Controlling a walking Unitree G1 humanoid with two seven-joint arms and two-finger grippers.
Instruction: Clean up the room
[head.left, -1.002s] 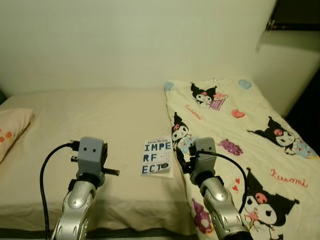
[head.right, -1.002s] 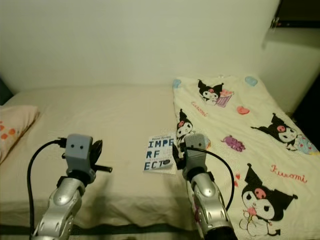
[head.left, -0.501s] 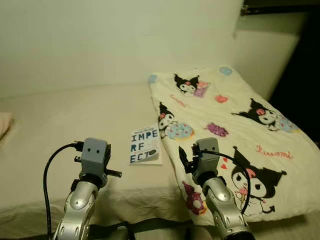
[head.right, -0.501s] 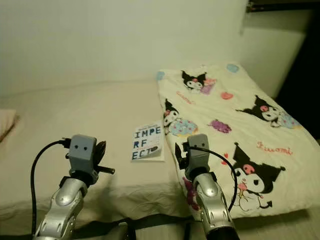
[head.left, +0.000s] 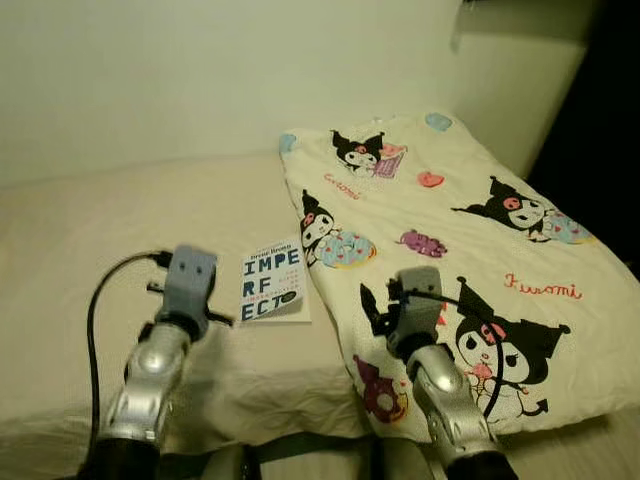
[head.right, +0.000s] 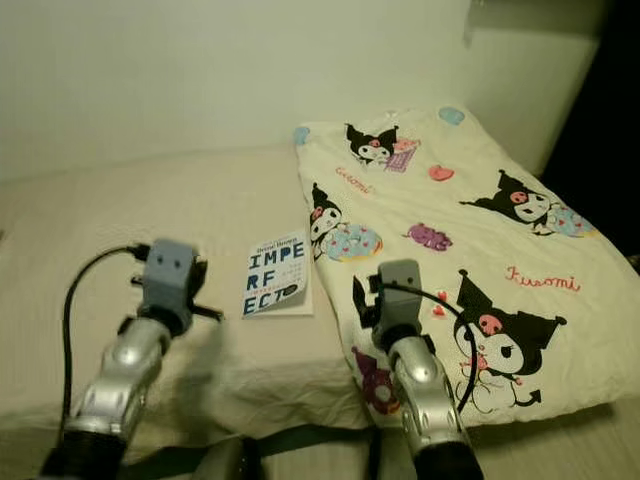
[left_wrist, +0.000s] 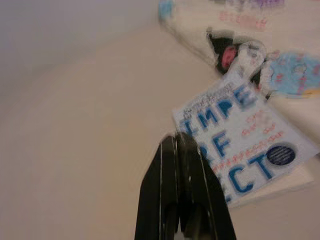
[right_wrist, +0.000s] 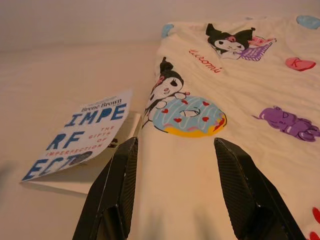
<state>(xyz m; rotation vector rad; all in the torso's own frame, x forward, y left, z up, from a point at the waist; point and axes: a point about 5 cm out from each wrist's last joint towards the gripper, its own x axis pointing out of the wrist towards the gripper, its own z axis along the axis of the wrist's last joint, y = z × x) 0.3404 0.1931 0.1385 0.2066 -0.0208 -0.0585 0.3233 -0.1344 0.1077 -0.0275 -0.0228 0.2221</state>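
The left tool hangs with its two black fingers pressed flat together, holding nothing, just short of the near left corner of the book. The right tool stands with its fingers spread wide and empty, poised over the left edge of the blanket, where the cartoon print with the doughnut lies between the fingers in the wrist view.

The book is the thing most plainly out of place. It lies face up on the bed, near the middle, its right edge touching or slightly tucked under the blanket's border — I cannot tell which. Its cover looks lifted a little at the near side.

The risks I judge from here:

- The left tool, shut as it is, cannot take the book. If it goes forward without opening, it will likely push the book farther across the sheet or under the blanket.
- The right tool may catch blanket and book together, since the two lie edge to edge. A pull would then drag the blanket out of shape.
- The soft mattress gives under pressure — a finger trying to slide beneath the thin book could dig into the sheet and bend the loose cover.
- The left wrist view is blurred, which suggests motion, so aim may be off.
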